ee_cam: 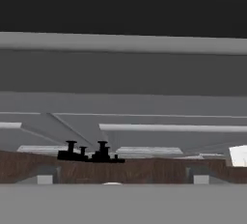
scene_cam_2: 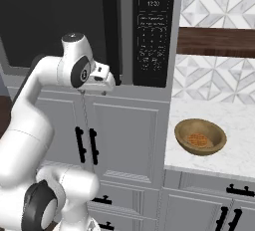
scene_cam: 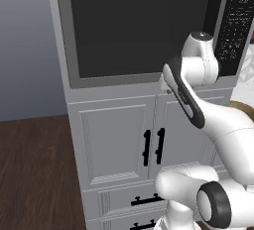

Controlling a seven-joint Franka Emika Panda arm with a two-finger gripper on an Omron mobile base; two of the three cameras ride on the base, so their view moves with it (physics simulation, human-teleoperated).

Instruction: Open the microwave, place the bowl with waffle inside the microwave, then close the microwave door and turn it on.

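The microwave (scene_cam: 149, 30) occupies the upper half of the left base view as a large grey box set into a tall grey cabinet column; its black keypad strip (scene_cam_2: 153, 31) runs vertically at the upper centre of the right base view, matte black with faint pale markings. The microwave door (scene_cam: 134, 30) is shut, flush with the housing: a flat grey frame around a wide, dark, glossy window, with a tall black handle bar (scene_cam_2: 110, 26) standing vertically just left of the keypad. The gripper (scene_cam_2: 102, 83) sits at the centre left of the right base view, close in front of the lower end of the handle bar and the door's bottom edge; whether it touches either cannot be told. In the hand view its jaws are spread wide, with nothing between the two small dark tips at the bottom corners. The bowl (scene_cam_2: 200, 136), round, shallow and of tan-brown wood, rests on the white marble-patterned counter (scene_cam_2: 224, 120) at the right of the right base view, well apart from the gripper. The waffle (scene_cam_2: 197, 140), small, round, golden-orange with a grid texture, lies inside the bowl. Below the microwave, grey panelled cabinet doors (scene_cam: 124, 142) carry short black handles.
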